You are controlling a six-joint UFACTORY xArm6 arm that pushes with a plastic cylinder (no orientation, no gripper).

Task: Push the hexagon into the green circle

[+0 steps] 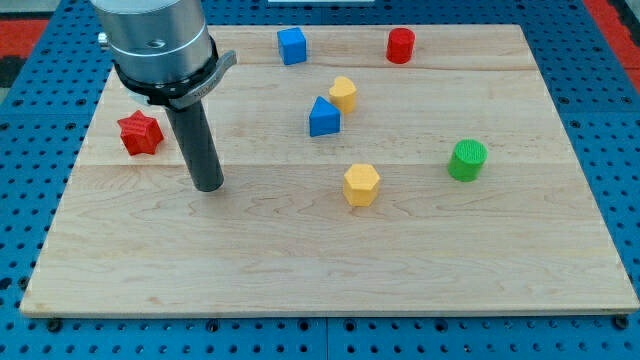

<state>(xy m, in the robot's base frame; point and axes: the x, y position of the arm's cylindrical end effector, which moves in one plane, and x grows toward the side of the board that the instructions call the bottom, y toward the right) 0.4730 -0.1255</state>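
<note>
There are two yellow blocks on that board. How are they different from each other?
The yellow hexagon has six sides; the other yellow block is heart-shaped. The hexagon sits alone toward the board's middle; the other yellow block almost touches a blue block. The hexagon lies nearer the green circle. My tip is at the view's left of both. They share colour and similar size.

yellow hexagon left of green circle
</note>
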